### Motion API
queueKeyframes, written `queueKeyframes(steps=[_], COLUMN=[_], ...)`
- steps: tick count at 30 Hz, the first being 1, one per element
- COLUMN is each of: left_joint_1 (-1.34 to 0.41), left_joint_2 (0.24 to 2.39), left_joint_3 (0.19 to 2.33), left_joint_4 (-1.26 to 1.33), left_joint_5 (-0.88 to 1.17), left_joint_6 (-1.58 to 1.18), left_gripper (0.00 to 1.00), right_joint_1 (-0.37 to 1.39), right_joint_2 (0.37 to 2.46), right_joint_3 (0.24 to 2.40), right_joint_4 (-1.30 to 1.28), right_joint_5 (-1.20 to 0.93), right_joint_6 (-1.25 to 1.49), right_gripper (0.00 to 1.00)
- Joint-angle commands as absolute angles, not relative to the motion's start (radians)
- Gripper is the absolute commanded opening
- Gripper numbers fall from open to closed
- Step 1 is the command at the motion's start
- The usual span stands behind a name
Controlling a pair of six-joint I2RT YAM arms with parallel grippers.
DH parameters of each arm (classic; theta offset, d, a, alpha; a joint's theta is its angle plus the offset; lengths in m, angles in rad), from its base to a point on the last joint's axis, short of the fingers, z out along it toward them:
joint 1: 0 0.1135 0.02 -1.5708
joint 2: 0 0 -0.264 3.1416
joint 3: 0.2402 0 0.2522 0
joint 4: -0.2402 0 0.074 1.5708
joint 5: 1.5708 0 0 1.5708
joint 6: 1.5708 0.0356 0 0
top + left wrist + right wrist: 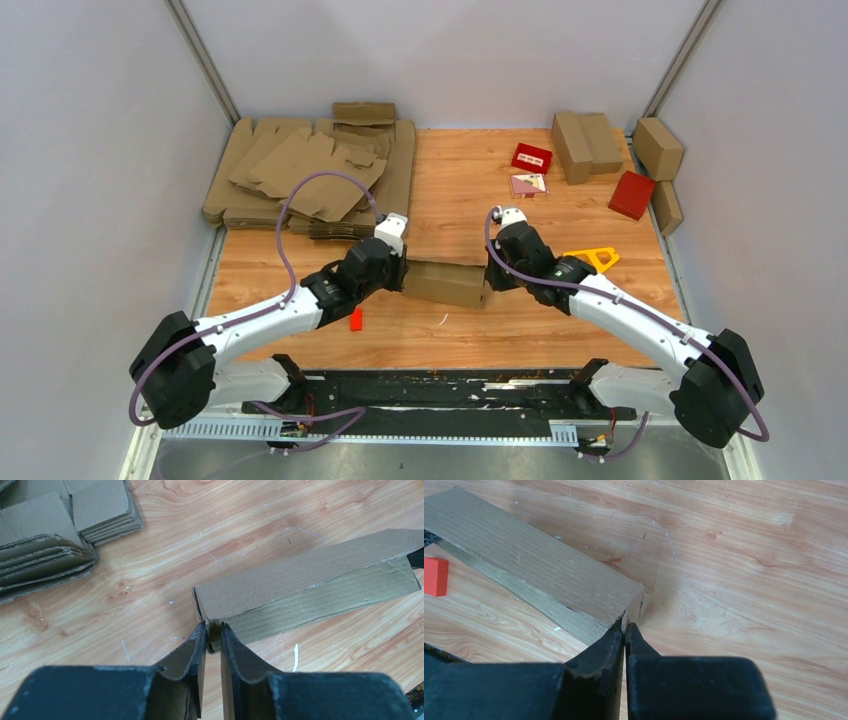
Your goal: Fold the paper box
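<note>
I have the paper box (445, 283) lying on its long side mid-frame in the top view, on the surface (460, 190), one arm at each short end. I think that lets me steady one end and work the other.

The left pincer (212, 630) stands barely parted, and a sliver of the box's end edge sits in the gap, which looks looser than a grip.

The right pincer (625, 627) is pressed closed with its tips against the opposite end corner. I cannot tell whether a flap edge is nipped there.
</note>
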State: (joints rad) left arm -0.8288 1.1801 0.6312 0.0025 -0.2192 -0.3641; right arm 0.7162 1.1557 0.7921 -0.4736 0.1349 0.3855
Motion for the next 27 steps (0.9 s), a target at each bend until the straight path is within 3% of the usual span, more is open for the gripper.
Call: queueKeyframes(steps=[1, 15, 27], left_joint_1=[-0.83, -0.829, -0.83], left_joint_2=[1.184, 1.235, 1.259], left_joint_3=[0.635, 0.566, 0.578], left_joint_4=[0.045, 0.103, 0.11], left_joint_5=[-0.225, -0.269, -0.268], left_joint_6=[-0.357, -0.346, -0.326], left_gripper=[0.25, 0.36, 0.34], right_joint_1=[0.717, 0.714, 0.665], right_joint_2=[1.121, 1.102, 1.158], right_joint_3=[0.819, 0.818, 0.913], right_joint_4=[-0.465, -0.493, -0.568], right_joint_5=[0.092, 0.052, -0.053], right_joint_6=[0.409, 0.431, 0.52], right_gripper=[0.04, 0.04, 0.06])
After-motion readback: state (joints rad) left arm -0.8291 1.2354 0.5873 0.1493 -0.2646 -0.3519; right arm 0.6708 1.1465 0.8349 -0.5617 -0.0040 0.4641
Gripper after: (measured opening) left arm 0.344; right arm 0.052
